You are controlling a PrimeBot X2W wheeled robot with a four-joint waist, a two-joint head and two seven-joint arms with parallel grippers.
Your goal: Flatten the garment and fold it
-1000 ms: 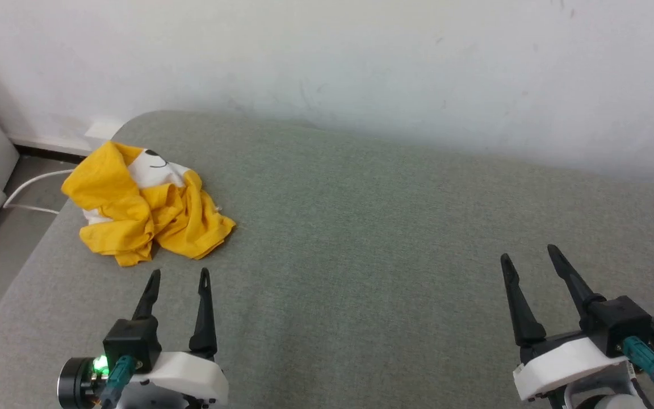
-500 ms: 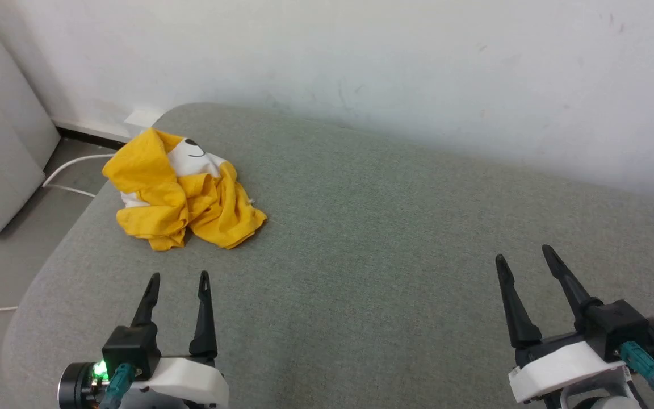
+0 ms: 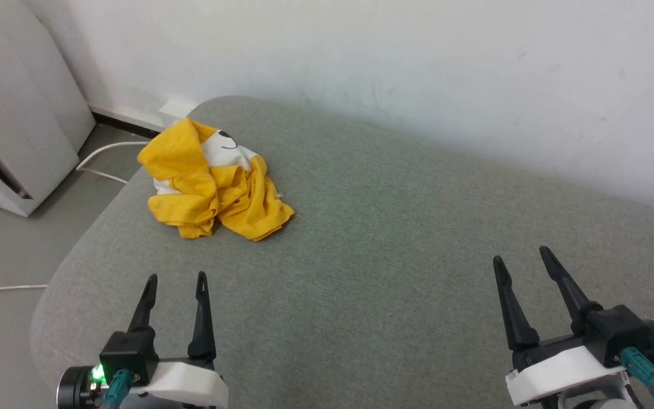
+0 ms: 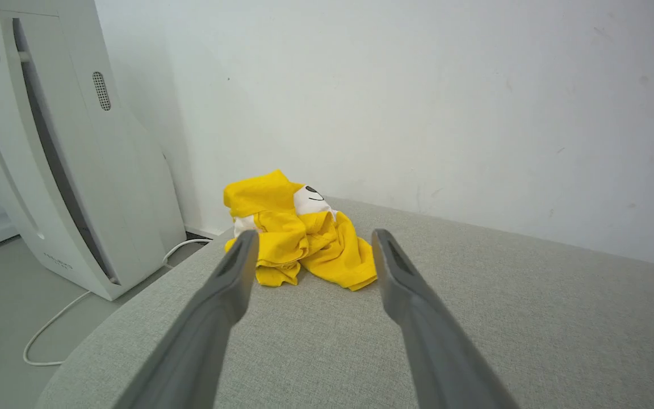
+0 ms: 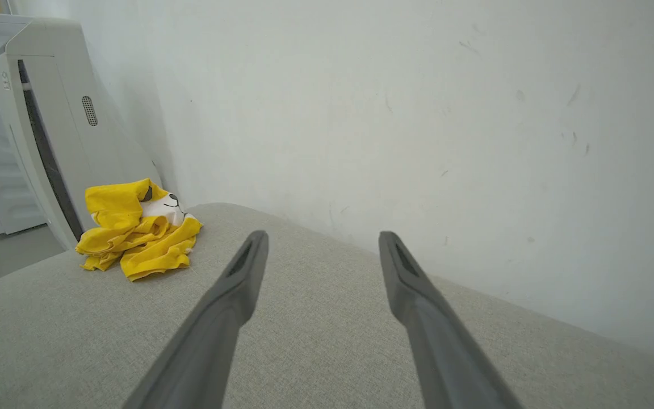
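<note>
The garment (image 3: 213, 182) is a mustard-yellow T-shirt lying crumpled in a heap near the far left corner of the grey-green cushioned surface (image 3: 395, 244); a white patch with a black dot and line shows on top. My left gripper (image 3: 176, 279) hovers open over the near left, well short of the heap, with nothing between its fingers. At the near right, far from the garment, my right gripper (image 3: 523, 253) is open and empty too. The left wrist view has the garment (image 4: 298, 233) straight ahead between the fingers; the right wrist view has the garment (image 5: 134, 233) off to the left.
A white wall (image 3: 418, 68) runs along the back of the surface. A tall white appliance (image 4: 60, 165) stands on the floor to the left, with a white cable (image 3: 100, 167) trailing beside it. The surface's rounded left edge (image 3: 60, 284) drops to the floor.
The head camera has turned left, so the scene has shifted right and more of the appliance has come into view. The garment has shifted right relative to the grippers.
</note>
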